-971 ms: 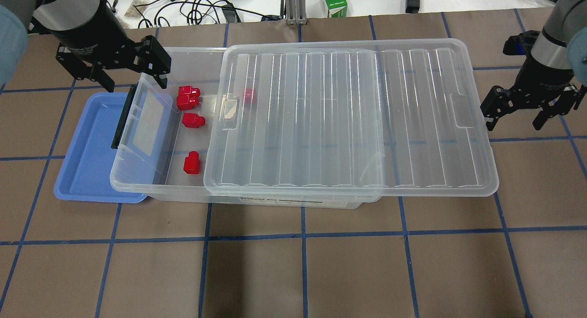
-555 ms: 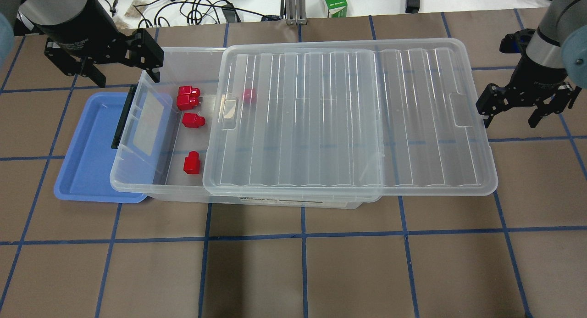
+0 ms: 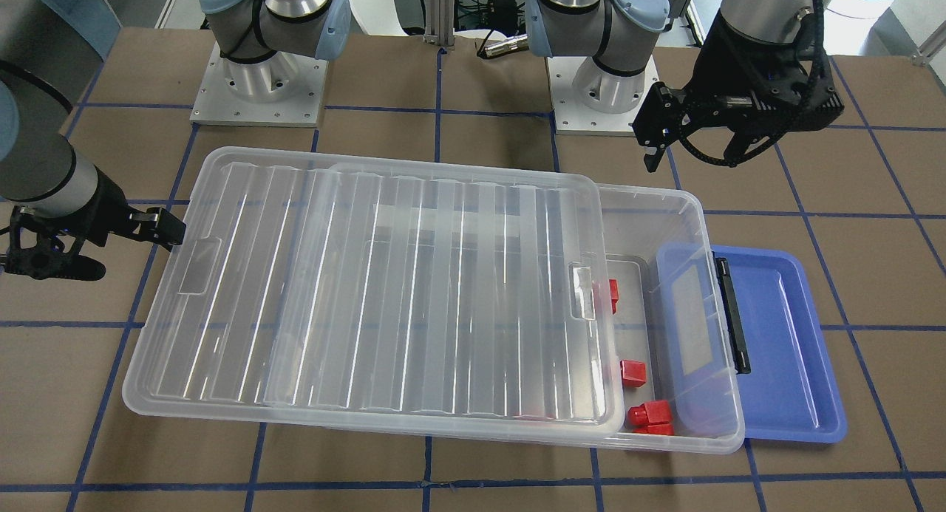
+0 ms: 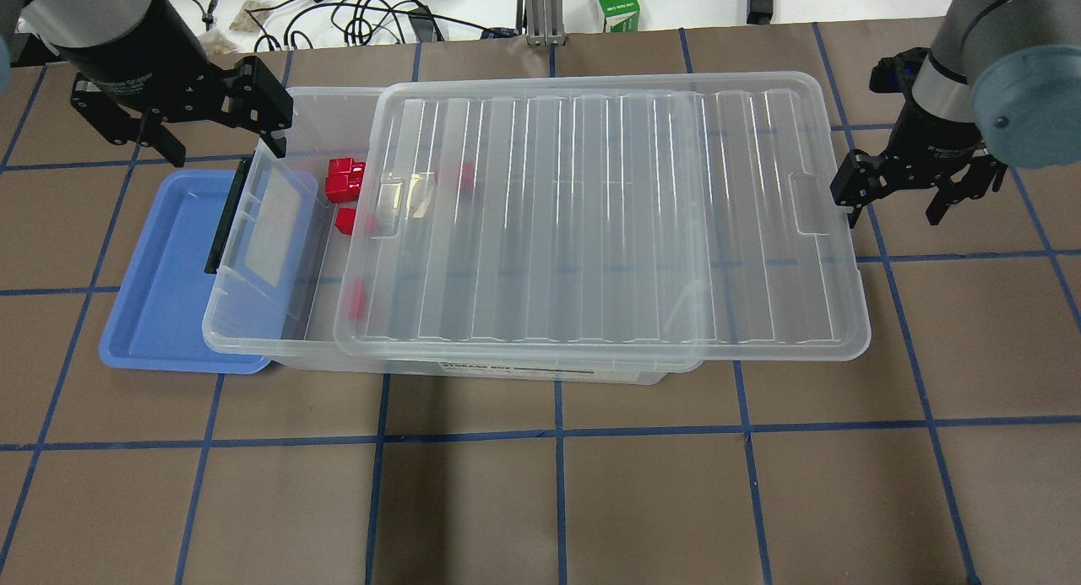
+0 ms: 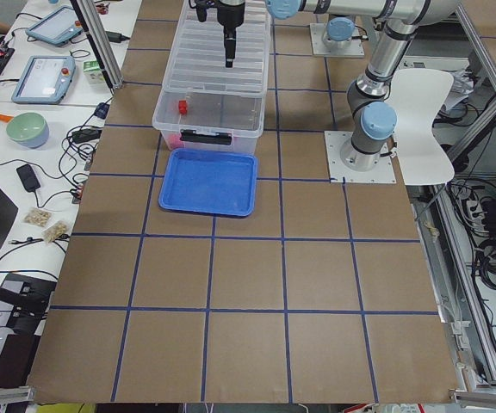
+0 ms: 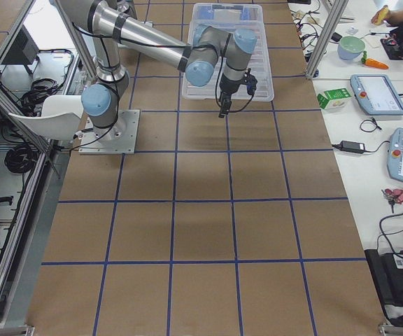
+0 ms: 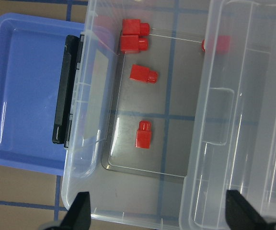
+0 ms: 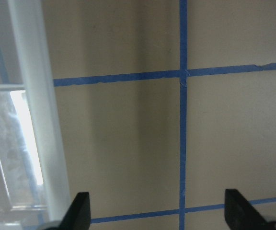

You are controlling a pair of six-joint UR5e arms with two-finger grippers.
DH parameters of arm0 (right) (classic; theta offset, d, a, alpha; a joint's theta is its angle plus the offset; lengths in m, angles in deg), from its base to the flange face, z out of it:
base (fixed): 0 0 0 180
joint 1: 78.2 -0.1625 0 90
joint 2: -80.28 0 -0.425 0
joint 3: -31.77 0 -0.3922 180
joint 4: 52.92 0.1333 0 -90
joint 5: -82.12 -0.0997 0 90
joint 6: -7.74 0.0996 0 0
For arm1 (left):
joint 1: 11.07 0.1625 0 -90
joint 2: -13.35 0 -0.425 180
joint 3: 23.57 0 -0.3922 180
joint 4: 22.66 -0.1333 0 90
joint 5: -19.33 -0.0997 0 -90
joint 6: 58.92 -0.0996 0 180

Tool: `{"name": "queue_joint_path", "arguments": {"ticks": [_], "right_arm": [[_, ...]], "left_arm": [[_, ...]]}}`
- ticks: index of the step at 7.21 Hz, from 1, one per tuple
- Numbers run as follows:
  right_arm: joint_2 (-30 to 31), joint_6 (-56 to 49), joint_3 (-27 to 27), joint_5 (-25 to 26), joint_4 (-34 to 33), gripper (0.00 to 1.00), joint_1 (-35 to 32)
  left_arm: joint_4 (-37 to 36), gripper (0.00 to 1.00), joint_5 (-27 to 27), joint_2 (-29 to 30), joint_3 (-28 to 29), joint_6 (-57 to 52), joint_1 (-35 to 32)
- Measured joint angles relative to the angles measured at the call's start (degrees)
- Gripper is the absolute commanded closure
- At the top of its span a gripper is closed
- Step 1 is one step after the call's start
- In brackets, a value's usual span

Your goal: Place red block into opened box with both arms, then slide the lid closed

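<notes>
Left wrist-mounted view: five red blocks (image 7: 142,134) lie in the box (image 7: 128,218) beneath the left gripper (image 7: 157,196), fingers apart. One block blurs under the lid (image 7: 253,120). The right gripper (image 4: 891,203), likewise spread, sits just beside the lid's end.

The overhead view looks forward and down; the front-facing view faces it from across. Both frame the box (image 4: 253,340) fully. Side views stand far off; wrist views near.

Lid (image 4: 608,213) atop box (image 4: 253,332); blocks (image 4: 344,182) inside
</notes>
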Motion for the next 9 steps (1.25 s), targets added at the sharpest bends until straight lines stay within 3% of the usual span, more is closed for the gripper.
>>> {"name": "queue_joint_path", "arguments": {"ticks": [9], "right_arm": [[-1.0,8.8,0.3,-3.9,-2.2,0.0,-9.3]], "left_arm": [[0.8,0.0,-0.4,-0.2,0.2,-0.2,0.4]]}}
